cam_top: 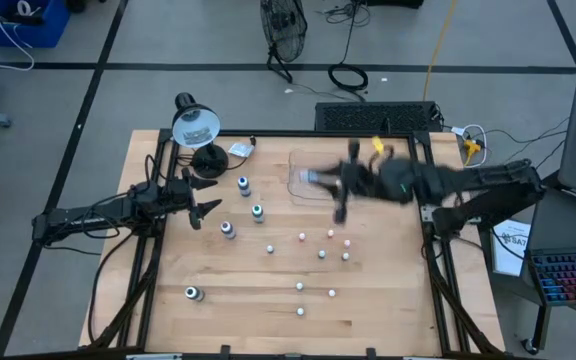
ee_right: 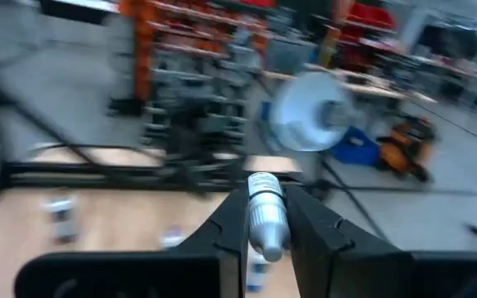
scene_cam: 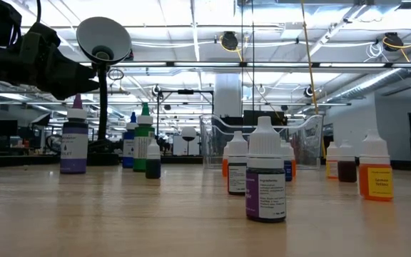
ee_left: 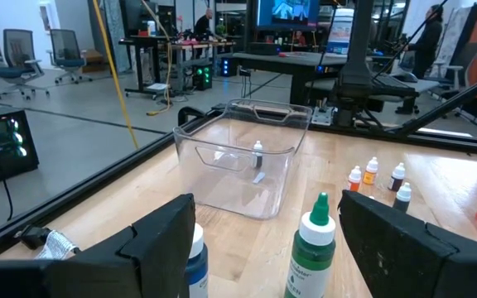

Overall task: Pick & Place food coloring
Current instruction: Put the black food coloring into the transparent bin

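Food coloring bottles (cam_top: 301, 237) lay scattered over the middle of the wooden bench (cam_top: 388, 300), small whitish ones mid-frame and lower centre in the high view. Three larger ones stood left of centre: one blue-topped (cam_top: 243, 185), one green-topped (cam_top: 258, 211), another (cam_top: 228, 229) below them. A further bottle (cam_top: 194, 293) lay at lower left.

Right gripper (cam_top: 320, 178) was stretched across upper centre of the high view, blurred, over the clear tray (cam_top: 298, 160). In the right wrist view its fingers (ee_right: 226, 232) were clenched on one whitish bottle (ee_right: 265, 213), cap pointing toward the camera.

Left gripper (cam_top: 200, 197) sat at left of centre, released, fingers spread, close to the blue-topped and green-topped bottles. Left wrist view showed the green bottle (ee_left: 311, 248) between the spread fingers (ee_left: 168, 240), with the tray (ee_left: 247, 157) beyond and small white-capped bottles (ee_left: 363, 174) at right.

Desk lamp (cam_top: 196, 128) stood at the bench's upper left corner.
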Motion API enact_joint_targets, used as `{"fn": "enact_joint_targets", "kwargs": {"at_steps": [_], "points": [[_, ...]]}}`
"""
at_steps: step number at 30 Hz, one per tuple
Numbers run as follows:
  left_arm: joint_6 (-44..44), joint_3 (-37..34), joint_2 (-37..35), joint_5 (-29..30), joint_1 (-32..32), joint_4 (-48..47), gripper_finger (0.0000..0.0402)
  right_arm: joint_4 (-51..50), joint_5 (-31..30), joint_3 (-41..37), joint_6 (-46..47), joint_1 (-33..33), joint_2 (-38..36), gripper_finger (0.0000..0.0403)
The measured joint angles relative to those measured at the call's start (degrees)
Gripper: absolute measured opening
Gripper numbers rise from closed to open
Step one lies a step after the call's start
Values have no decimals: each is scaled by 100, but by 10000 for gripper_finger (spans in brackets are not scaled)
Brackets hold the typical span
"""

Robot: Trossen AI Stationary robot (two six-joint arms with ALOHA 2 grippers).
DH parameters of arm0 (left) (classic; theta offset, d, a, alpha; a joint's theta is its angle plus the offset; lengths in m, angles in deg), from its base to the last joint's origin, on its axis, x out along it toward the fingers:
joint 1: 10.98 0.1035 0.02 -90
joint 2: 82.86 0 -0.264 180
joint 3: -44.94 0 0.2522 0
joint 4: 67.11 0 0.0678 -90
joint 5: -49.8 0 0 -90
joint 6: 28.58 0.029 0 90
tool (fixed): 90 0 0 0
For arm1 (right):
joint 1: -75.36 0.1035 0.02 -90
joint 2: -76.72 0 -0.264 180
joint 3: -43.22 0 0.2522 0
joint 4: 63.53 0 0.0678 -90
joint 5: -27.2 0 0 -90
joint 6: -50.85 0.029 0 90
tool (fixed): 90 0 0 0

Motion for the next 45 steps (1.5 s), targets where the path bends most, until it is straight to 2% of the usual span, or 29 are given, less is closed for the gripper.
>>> {"fn": "enact_joint_targets", "kwargs": {"at_steps": [4,11,13,16,20,24,37,41,45], "points": [[0,-2,0,0,2,0,296,-1329,237,1409,13,-839,835,47],[0,0,-1,0,2,-2,296,-4497,754,4387,573,-1869,2959,47],[0,0,0,0,0,0,296,-5243,1018,4742,785,-2092,3434,47],[0,-1,0,-2,0,1,296,-6095,1179,4738,900,-2271,3912,47],[0,0,0,-2,1,0,296,-7098,1170,4262,1102,-2468,4217,47],[0,-2,0,-1,1,0,296,-7149,1181,3299,1399,-2712,4063,47],[0,-1,-1,0,0,0,296,-5171,1621,-243,1961,-2877,1972,47],[0,-2,-1,0,1,0,296,-4533,1622,-945,2142,-2869,1635,47],[0,-1,-1,0,2,0,296,-3939,1803,-1331,2141,-2827,1618,47]]}}
